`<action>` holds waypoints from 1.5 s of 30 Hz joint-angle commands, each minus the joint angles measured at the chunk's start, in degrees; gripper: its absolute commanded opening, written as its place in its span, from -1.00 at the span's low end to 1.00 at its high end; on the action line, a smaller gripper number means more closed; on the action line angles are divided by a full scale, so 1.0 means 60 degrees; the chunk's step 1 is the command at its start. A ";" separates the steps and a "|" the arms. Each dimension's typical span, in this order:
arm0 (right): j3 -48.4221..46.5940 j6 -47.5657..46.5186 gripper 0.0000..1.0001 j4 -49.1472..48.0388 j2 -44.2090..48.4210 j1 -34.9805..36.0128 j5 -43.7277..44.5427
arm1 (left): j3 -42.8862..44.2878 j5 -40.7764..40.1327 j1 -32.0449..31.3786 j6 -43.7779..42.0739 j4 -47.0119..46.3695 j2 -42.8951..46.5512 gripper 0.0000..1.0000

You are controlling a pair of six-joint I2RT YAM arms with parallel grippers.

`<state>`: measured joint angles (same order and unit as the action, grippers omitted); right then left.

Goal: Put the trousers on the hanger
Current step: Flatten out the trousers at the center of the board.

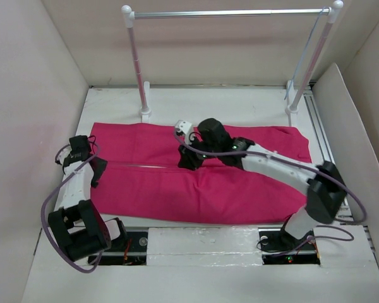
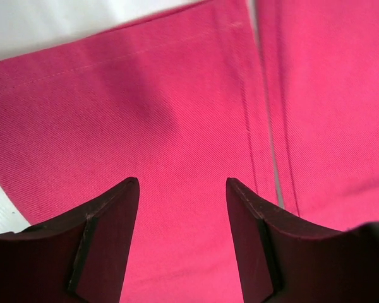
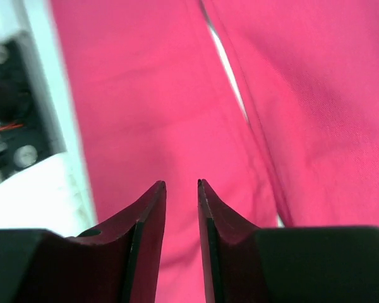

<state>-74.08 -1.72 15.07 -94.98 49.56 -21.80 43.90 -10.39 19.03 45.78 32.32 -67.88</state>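
The magenta trousers (image 1: 177, 183) lie flat across the table, legs side by side and pointing left, with a thin pale gap between them. My left gripper (image 1: 91, 161) hovers over their left end. In its wrist view it (image 2: 183, 183) is open, with only the trousers (image 2: 177, 113) below and a stitched hem near the top. My right gripper (image 1: 189, 159) is over the middle of the cloth. In its wrist view it (image 3: 182, 183) has its jaws a narrow slit apart, nothing between them, above the trousers (image 3: 145, 95). A thin pale wire (image 1: 303, 57), apparently the hanger, slants beside the right rack post.
A rack of two white posts and a silver rail (image 1: 227, 12) stands behind the trousers. Beige walls close in the left, back and right. The arm bases sit on a black plate (image 1: 145, 243) at the near edge, also seen in the right wrist view as the black plate (image 3: 12, 120).
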 commanded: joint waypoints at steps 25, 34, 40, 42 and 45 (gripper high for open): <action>0.3426 -0.0124 0.43 0.0799 0.3672 -1.0687 0.0898 | 0.2014 0.0575 0.0169 -0.0101 -0.1636 -0.5123 -0.12; 0.1743 0.1222 0.56 -0.0255 0.0260 -1.3137 0.0658 | 0.1385 0.2229 -0.0166 -0.0452 -0.2280 -0.1815 0.04; 0.1274 0.1385 0.60 -0.0608 -0.1527 -1.3636 -0.0520 | 0.0858 0.2245 -0.1617 -0.0657 -0.2807 -0.0378 0.07; 0.1418 0.1443 0.60 -0.0912 -0.1747 -1.3636 -0.0774 | 0.0653 0.2448 -0.1618 -0.0643 -0.2938 -0.0289 0.07; 0.1683 0.1807 0.53 -0.1512 -0.2011 -1.3636 -0.1491 | 0.0418 0.2421 -0.1618 -0.0716 -0.3085 -0.0332 0.07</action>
<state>-64.69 6.76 11.16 -105.95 -32.40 -24.73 48.62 3.62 8.97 42.78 14.85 -69.54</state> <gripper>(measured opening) 0.774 0.531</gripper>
